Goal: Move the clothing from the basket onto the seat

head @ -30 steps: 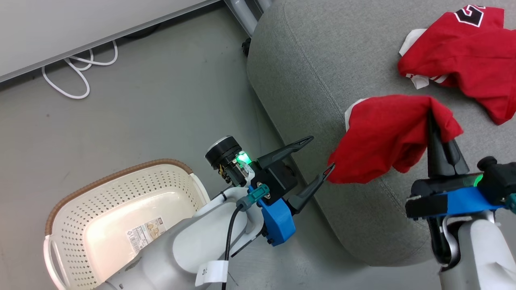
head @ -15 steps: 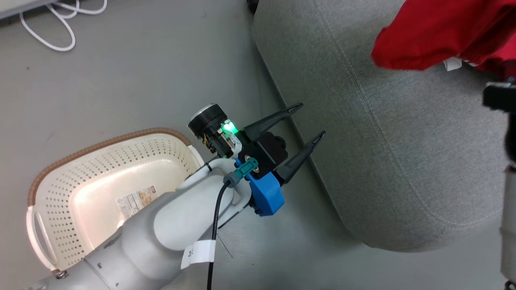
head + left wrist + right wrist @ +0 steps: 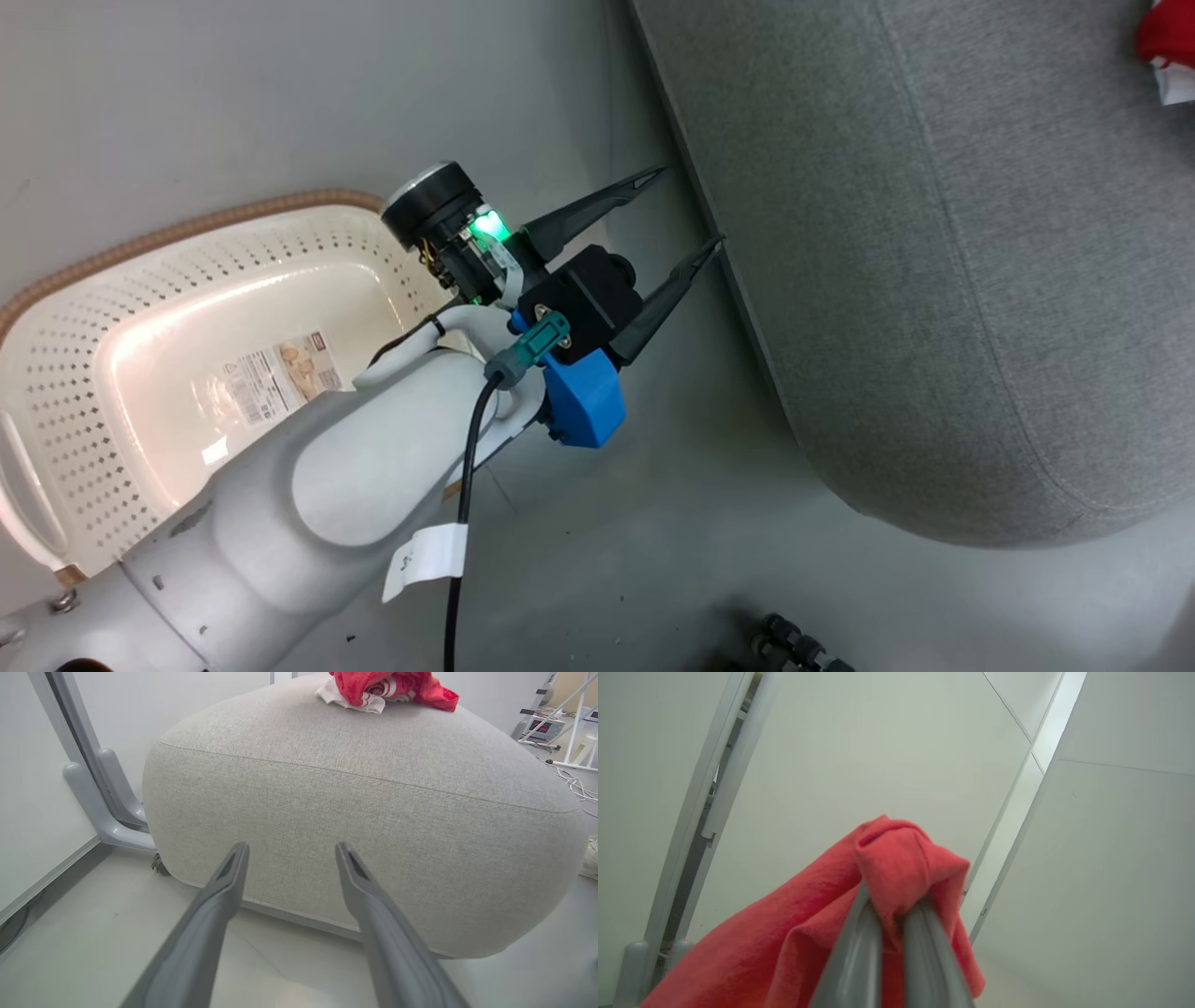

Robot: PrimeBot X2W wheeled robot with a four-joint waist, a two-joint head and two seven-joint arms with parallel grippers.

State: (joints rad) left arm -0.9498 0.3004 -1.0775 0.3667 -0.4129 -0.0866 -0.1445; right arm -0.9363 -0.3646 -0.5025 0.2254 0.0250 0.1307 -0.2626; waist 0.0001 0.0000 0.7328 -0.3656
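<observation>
Basket (image 3: pixel 187 222) at left of head view, on grey floor (image 3: pixel 653 560), paper label (image 3: pixel 271 373) on its inner bottom, just beside the pale left forearm. Left claw (image 3: pixel 689 205) above the floor between basket and seat (image 3: pixel 934 233), fingers spread wide, gripping nothing, lower tip near the seat's edge.

From the left wrist: left claw (image 3: pixel 290 845) aimed at the seat (image 3: pixel 350 793) and its rounded side, and up on top of the cushion a crumpled red garment (image 3: pixel 387 688) with white trim, lying loose.

From the right wrist: right claw (image 3: pixel 893 910) pressed together on a second red garment (image 3: pixel 896 858), cloth bunched over the fingertips and hanging down to the left, pale wall panels (image 3: pixel 878 742) behind. Cannot tell whether this one hangs over the seat.

Around the seat: grey metal frame foot (image 3: pixel 103 798) against a white wall at left, white cables (image 3: pixel 579 788) on the floor at right, a box with red digits (image 3: pixel 542 724) beyond.
</observation>
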